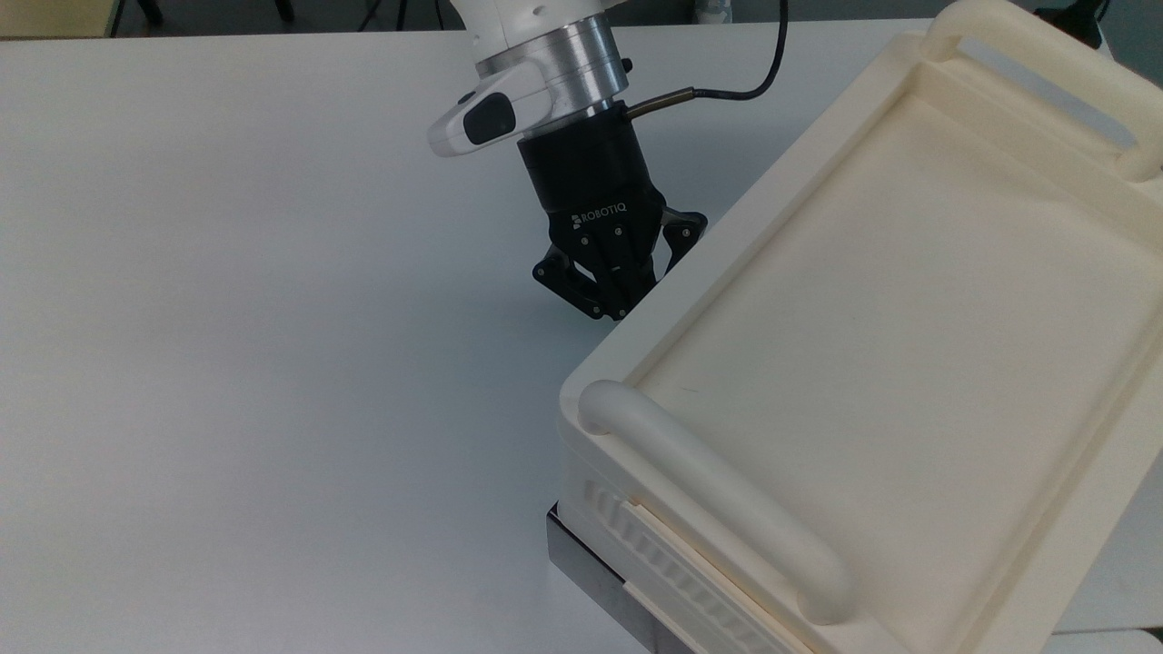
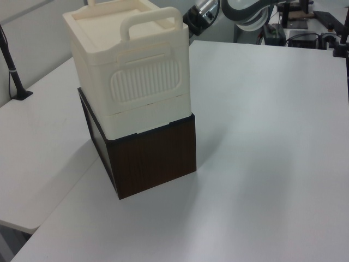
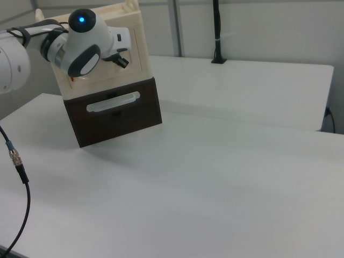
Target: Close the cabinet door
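— What is at your gripper, going from the top view's left?

— To the top view's left of my gripper [image 1: 621, 304] there is the white table [image 1: 227, 318]. My gripper itself leans down against the side wall of the cabinet [image 1: 727, 227], and its tip goes under the cabinet's upper rim. My two fingers [image 1: 614, 289] are narrow, drawn together, with nothing between them as far as I can see.

— And the cabinet door?

— The cabinet door [image 3: 137, 49] is just behind my gripper in the right view. It lies flat in the cabinet's side wall, and my gripper is right in front of it. I cannot tell if I really touch it.

— What is further to the top view's right?

— To the top view's right of my gripper is the tray-like top of the cabinet. Below my gripper in the top view is one thick tube handle [image 1: 718, 500]. The cabinet stands on a dark brown base [image 2: 155, 158], lower than my gripper.
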You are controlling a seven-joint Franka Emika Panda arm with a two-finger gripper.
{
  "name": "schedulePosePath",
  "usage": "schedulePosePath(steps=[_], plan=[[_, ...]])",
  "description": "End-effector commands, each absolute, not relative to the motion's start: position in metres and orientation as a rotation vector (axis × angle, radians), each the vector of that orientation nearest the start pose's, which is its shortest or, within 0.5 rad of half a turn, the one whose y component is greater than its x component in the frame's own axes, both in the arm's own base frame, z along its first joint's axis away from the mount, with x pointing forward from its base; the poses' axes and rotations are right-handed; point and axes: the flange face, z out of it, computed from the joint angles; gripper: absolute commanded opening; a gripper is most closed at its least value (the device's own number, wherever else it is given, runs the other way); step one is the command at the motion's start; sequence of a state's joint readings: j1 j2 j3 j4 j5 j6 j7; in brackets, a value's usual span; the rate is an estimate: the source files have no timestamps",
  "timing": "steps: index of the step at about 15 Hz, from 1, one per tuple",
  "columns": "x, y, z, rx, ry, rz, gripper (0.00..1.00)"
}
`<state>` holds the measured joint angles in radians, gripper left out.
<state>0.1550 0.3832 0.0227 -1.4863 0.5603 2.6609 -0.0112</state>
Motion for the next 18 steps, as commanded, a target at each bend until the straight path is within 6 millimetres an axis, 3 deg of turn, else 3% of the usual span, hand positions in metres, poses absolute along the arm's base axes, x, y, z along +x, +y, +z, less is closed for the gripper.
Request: schedulePosePath(steps=[1, 4, 8, 9, 10, 11, 14, 18], plan=[[0.722, 0.118, 0.534, -2.436, 0.272, -0.972, 0.00], [0.712, 0.113, 0.526, -2.514, 0.178, -0.918, 0.03], [0.684, 0.071, 0.546, -2.643, 0.040, -0.664, 0.18], [0.674, 0.063, 0.553, -2.681, -0.004, -0.583, 0.33], [0.664, 0.056, 0.559, -2.729, -0.044, -0.509, 0.76], [0.654, 0.049, 0.563, -2.781, -0.080, -0.447, 1.00], [0.618, 0.040, 0.588, -2.928, -0.162, -0.291, 1.00], [0.576, -0.007, 0.612, -3.065, -0.086, -0.097, 1.00]])
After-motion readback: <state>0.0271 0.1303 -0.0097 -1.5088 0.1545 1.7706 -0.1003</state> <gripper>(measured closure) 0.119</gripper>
